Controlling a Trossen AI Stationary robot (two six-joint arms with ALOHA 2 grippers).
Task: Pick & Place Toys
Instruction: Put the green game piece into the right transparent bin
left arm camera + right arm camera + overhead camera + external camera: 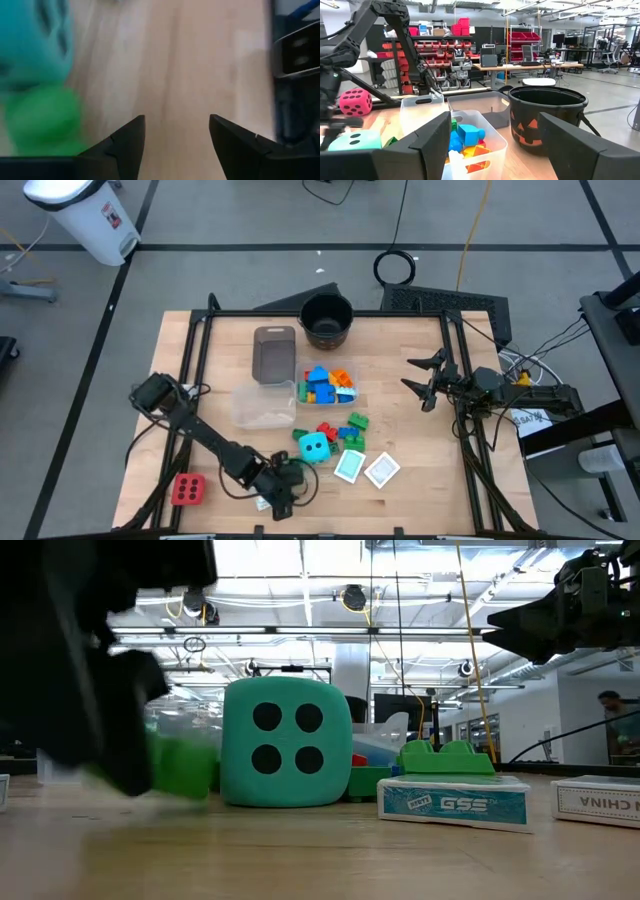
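Note:
The cyan dotted cube point(315, 445) rests on the table near its front, with a green block point(45, 120) beside it. My left gripper point(285, 488) hangs low over the wood just left of the cube. It is open point(176, 120), with only bare table between its fingers. Two white-bordered cards point(350, 468) point(382, 470) lie flat to the right of the cube. A red dotted cube point(187, 490) sits at the front left. Several coloured blocks point(325, 385) fill a clear tub, and loose green and red blocks point(357, 423) lie next to it. My right gripper point(425, 380) waits open at the right, up in the air.
A black round pot point(327, 320) stands at the far edge. Two clear tubs without toys point(275, 352) point(265, 405) sit left of the tub of blocks. A dark frame runs along the table's edges point(200, 330). Bare wood lies between the pot and my right gripper.

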